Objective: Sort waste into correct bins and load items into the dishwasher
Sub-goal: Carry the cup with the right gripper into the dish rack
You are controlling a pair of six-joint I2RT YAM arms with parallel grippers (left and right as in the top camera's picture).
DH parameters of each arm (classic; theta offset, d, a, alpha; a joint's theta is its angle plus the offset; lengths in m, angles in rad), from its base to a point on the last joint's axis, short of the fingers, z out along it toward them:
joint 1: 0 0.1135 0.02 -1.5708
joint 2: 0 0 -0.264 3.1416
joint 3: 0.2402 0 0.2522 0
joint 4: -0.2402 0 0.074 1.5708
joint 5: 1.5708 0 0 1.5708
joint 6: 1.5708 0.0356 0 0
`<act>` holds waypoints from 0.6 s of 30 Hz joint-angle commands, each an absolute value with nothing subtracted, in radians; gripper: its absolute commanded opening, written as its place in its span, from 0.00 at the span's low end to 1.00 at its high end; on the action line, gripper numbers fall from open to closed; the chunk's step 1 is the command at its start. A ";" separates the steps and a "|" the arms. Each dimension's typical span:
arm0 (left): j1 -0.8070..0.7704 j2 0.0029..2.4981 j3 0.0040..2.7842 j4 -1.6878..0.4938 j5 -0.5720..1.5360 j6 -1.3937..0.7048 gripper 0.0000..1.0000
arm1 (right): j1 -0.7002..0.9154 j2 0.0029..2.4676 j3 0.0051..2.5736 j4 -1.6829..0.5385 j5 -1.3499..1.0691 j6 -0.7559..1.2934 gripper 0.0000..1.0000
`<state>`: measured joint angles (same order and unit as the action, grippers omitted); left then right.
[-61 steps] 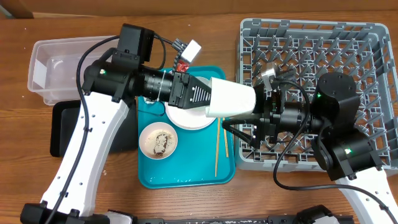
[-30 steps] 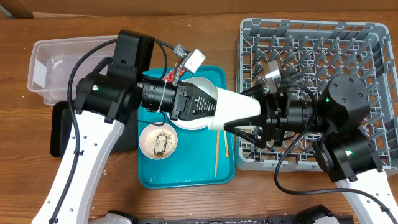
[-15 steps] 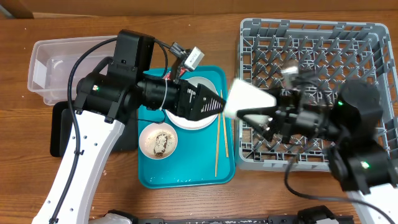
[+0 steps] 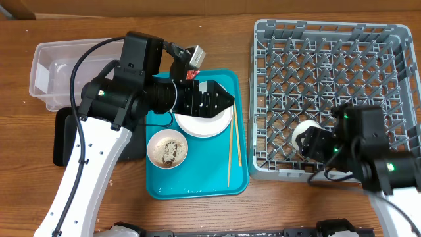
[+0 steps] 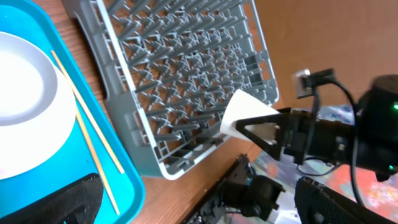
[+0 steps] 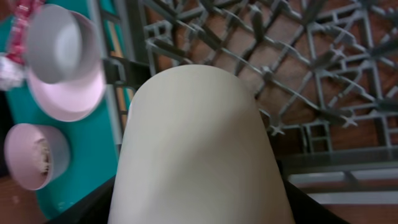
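Overhead: on a brown wooden table (image 4: 197, 26), my right claw (image 4: 308, 139) pinches a small plain white cup (image 4: 305, 130) over the near-left corner of the square grey lattice dish rack (image 4: 329, 39). My left claw (image 4: 227, 102) hovers, spread and empty, above the teal serving tray (image 4: 197, 189).

Left wrist: the cup sits tilted at the rack's edge.

Right wrist: the cup's smooth cream wall fills the frame.

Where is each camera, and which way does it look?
Overhead: above the table, looking straight down; left arm and right arm show.
Left wrist: on the left arm, facing the dish rack and white cup; left fingers at bottom corners.
Right wrist: on the right arm, facing the cup close up; right fingers beside it.
Shared: all views show cup and rack.
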<state>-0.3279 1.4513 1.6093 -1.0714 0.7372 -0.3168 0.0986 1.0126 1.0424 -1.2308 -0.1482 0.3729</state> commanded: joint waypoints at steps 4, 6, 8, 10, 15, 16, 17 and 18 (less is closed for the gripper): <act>-0.334 1.439 1.618 -1.068 0.695 -0.330 1.00 | 0.096 1.198 1.049 -1.233 -0.118 0.375 0.67; -0.334 1.439 1.618 -1.070 0.695 -0.330 1.00 | 0.098 1.245 1.049 -1.233 -0.129 0.375 0.68; -0.334 1.439 1.618 -1.073 0.695 -0.330 1.00 | 0.108 1.297 1.049 -1.242 -0.129 0.375 0.74; -0.334 1.439 1.618 -1.074 0.694 -0.329 1.00 | 0.123 1.330 1.049 -1.253 -0.135 0.375 0.83; -0.334 1.439 1.618 -1.073 0.645 -0.330 1.00 | 0.189 1.329 1.066 -1.239 -0.130 0.381 1.00; -0.334 1.439 1.618 -1.073 0.641 -0.330 1.00 | 0.202 1.320 1.082 -1.238 -0.116 0.400 1.00; -0.334 1.439 1.618 -1.073 0.635 -0.330 1.00 | 0.212 1.313 1.095 -1.237 -0.111 0.405 1.00; -0.334 1.439 1.618 -1.075 0.621 -0.330 1.00 | 0.226 1.304 1.111 -1.234 -0.106 0.406 1.00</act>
<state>-0.3279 1.4513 1.6093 -1.0740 0.6685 -0.3202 0.1917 1.3445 1.0477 -1.2446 -0.1261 0.3820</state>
